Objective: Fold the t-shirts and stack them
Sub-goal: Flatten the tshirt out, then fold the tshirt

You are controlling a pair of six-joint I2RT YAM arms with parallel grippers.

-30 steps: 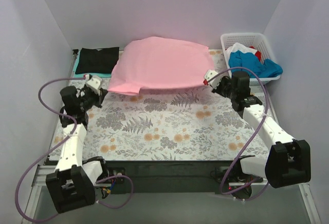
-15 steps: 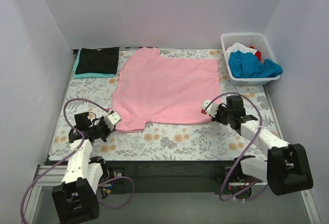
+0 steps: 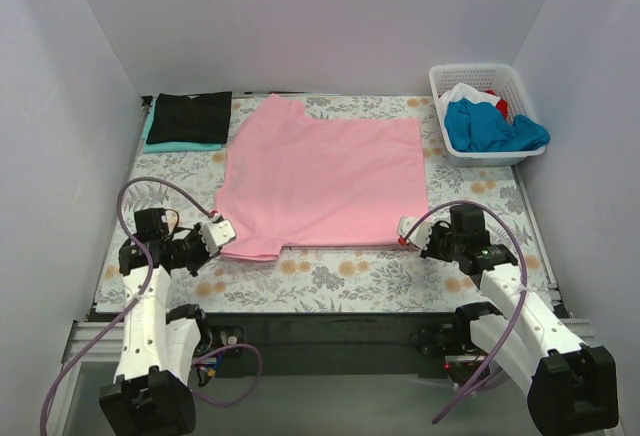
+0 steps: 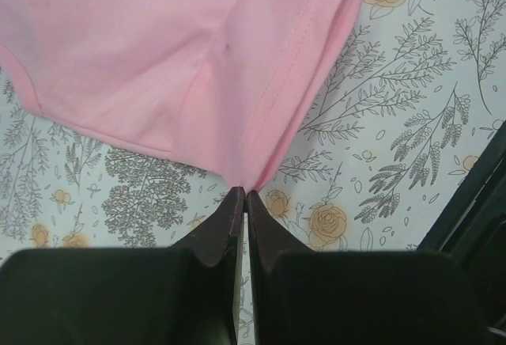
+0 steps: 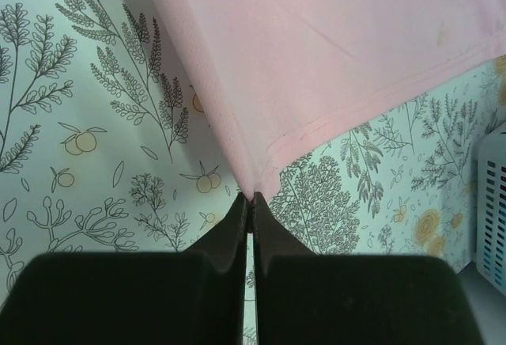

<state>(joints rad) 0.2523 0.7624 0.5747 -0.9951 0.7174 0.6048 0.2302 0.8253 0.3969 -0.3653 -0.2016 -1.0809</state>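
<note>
left gripper (image 3: 226, 229), right gripper (image 3: 406, 229) low, both pinched closed

- Plain pale lavender walls (image 3: 320, 16) close in three sides.
- A table (image 3: 300, 328) stands between them under a grey-and-orange floral tablecloth (image 3: 330, 276).
- Light is soft and even.

A robot lab booth: plain walls (image 3: 330, 26) enclose a floral-clothed table (image 3: 330, 274) with two bolted-on arms (image 3: 140, 306).
</note>
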